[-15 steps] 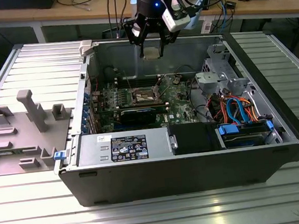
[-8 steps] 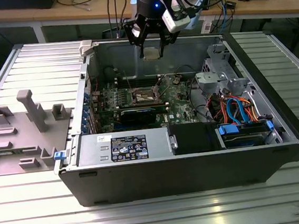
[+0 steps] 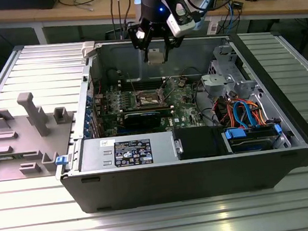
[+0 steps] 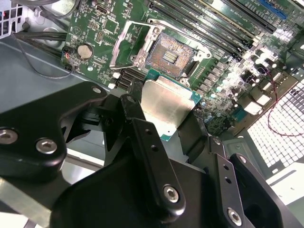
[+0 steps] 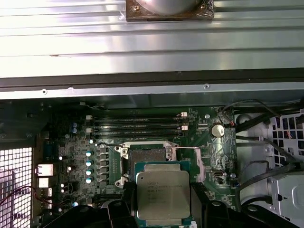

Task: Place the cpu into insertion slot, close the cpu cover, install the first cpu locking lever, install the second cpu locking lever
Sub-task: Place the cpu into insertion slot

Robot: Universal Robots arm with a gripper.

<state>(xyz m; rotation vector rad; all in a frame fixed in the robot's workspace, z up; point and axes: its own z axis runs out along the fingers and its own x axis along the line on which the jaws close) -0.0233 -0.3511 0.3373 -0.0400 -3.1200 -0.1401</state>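
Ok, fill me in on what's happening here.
The robot arm's claw grips the cpu and hangs over the open computer case, above the motherboard. The insertion slot lies bare and empty, with the cpu cover folded back beside it. The cpu is not yet seated.

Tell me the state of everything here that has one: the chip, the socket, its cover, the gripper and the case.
cpu: held above the board, not seated, metal top showing.
insertion slot: empty and uncovered.
cpu cover: swung open, off the slot.
gripper: shut on the cpu.
computer case: side open, inside exposed.
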